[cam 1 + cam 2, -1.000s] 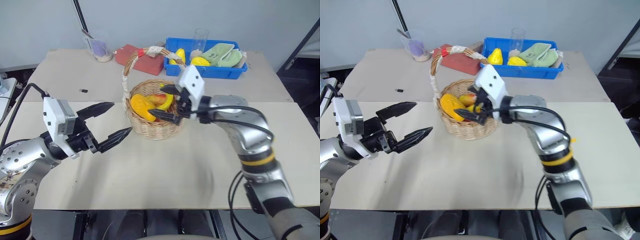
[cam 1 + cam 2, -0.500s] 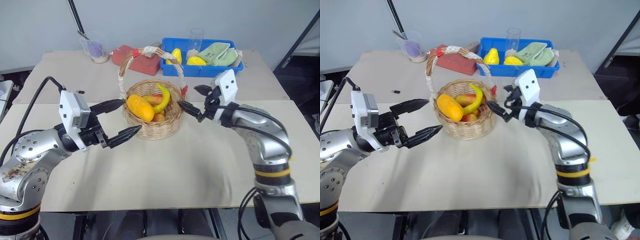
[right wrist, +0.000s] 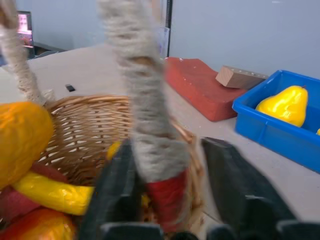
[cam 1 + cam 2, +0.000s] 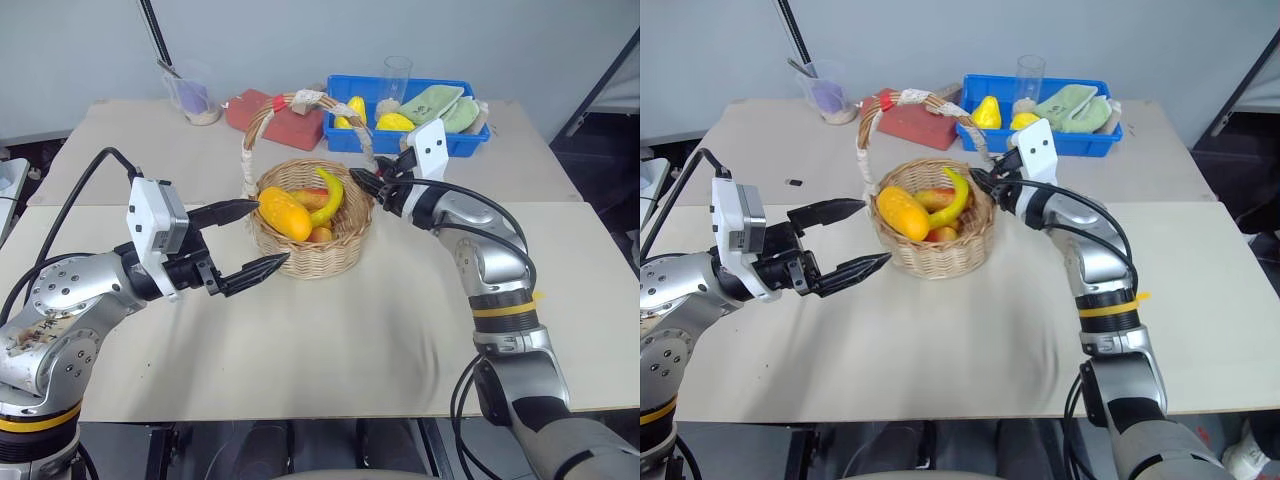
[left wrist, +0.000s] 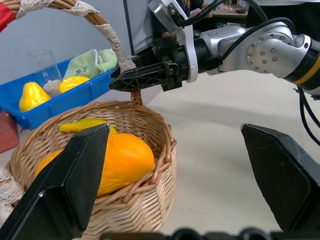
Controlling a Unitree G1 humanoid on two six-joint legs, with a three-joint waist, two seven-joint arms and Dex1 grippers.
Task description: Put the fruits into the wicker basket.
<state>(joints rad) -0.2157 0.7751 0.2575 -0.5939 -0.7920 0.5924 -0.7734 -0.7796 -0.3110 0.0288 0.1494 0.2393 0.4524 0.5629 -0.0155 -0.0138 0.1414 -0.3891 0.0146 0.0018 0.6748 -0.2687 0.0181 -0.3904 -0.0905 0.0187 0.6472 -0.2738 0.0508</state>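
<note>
Nearest, the left gripper (image 4: 255, 240) hovers just short of the round light-brown woven wicker basket (image 4: 310, 252), its two black fingers spread wide and empty. Inside the basket lie the oval orange-yellow mango-like fruit (image 4: 285, 213) and the curved bright-yellow banana (image 4: 330, 196), over some small red-yellow fruits (image 4: 320, 234). At the far rim, the right gripper (image 4: 375, 180) brackets the base of the basket's cloth-wrapped arched handle (image 3: 145, 115); its fingers look nearly closed around it, though contact is hard to judge. Beyond sits the blue plastic bin (image 4: 407, 140) on the pale table (image 4: 330, 350).
</note>
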